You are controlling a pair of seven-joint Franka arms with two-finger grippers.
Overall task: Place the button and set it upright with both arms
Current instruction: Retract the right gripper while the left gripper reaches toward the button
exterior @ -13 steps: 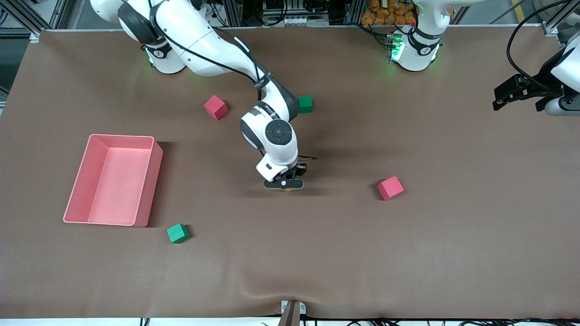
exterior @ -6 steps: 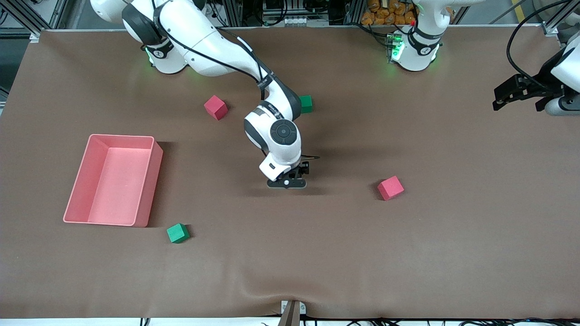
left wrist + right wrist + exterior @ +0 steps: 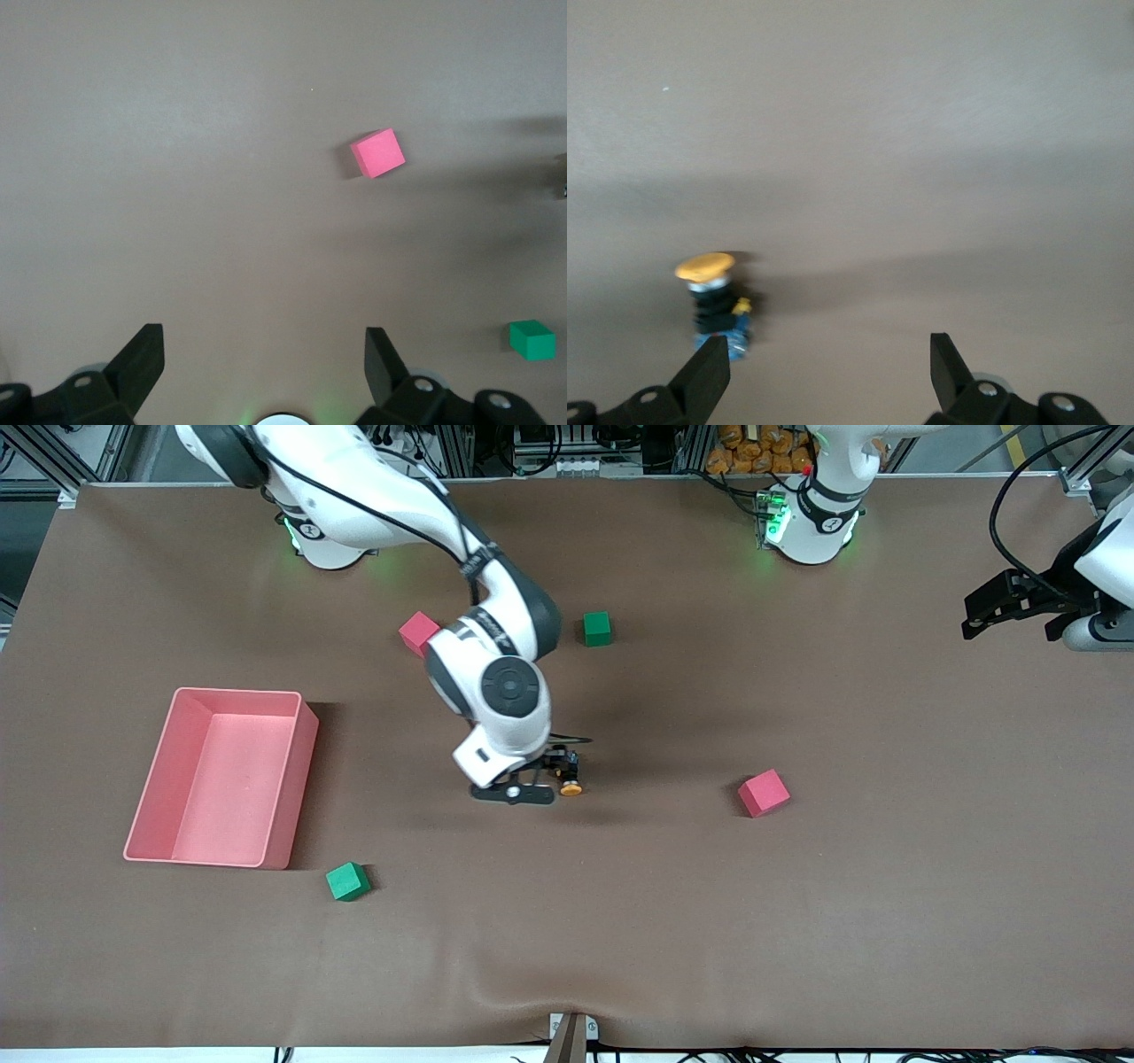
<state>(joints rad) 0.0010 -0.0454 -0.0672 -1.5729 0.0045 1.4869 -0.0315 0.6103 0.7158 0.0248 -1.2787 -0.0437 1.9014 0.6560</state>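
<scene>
Right gripper (image 3: 523, 790) shifted off button (image 3: 570, 786), jaws wide, empty; orange cap, black body.

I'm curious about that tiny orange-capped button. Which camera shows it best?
The right wrist view: the button fills more of the picture, orange cap and black body clear. The front view shows it as a speck beside the right gripper. The left wrist view misses it.

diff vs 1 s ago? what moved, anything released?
The right tool has let go of the button and swung away toward the right arm's end of the table, open. The button, hidden under it before, now lies on its side on the mat beside it, orange cap visible in the right wrist view. The left tool waits open at its end, unmoved. Cubes and the pink bin stayed put.
</scene>
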